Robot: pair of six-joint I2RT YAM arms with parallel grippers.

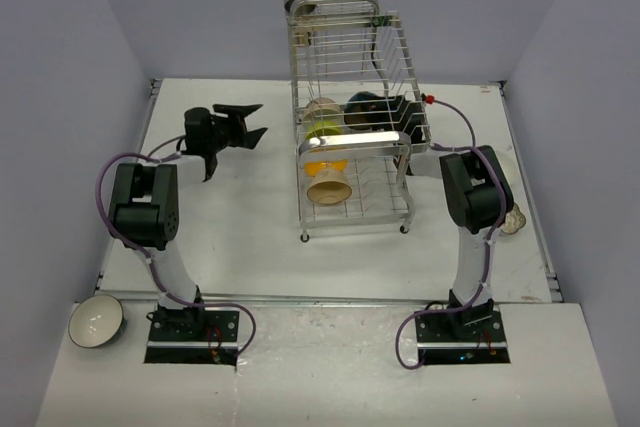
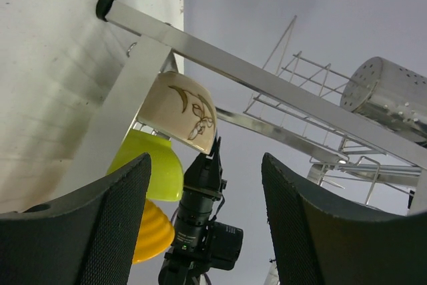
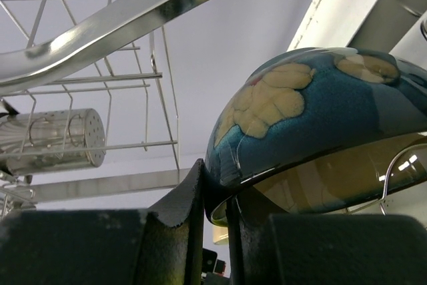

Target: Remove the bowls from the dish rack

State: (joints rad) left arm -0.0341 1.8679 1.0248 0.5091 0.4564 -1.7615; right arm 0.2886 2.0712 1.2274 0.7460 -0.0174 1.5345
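The chrome wire dish rack (image 1: 352, 77) stands at the table's middle back. Its lower tier holds a cream bowl (image 1: 322, 110), a yellow-green bowl (image 1: 324, 131), a yellow-orange bowl (image 1: 328, 163) and a dark blue bowl (image 1: 364, 105). A beige bowl (image 1: 330, 188) sits on the lower tier. My right gripper (image 1: 400, 115) reaches in from the right. In the right wrist view it (image 3: 217, 188) is shut on the rim of the blue, beige-flowered bowl (image 3: 307, 118). My left gripper (image 1: 240, 123) hangs open and empty left of the rack. Its wrist view shows it (image 2: 205, 161) facing the cream bowl (image 2: 183, 111) and yellow-green bowl (image 2: 150, 165).
A white bowl (image 1: 95, 320) sits on the near platform at the bottom left. A small pale object (image 1: 514, 218) lies beside the right arm. A perforated metal cutlery holder (image 3: 53, 141) hangs on the rack's back. Grey walls close in the table.
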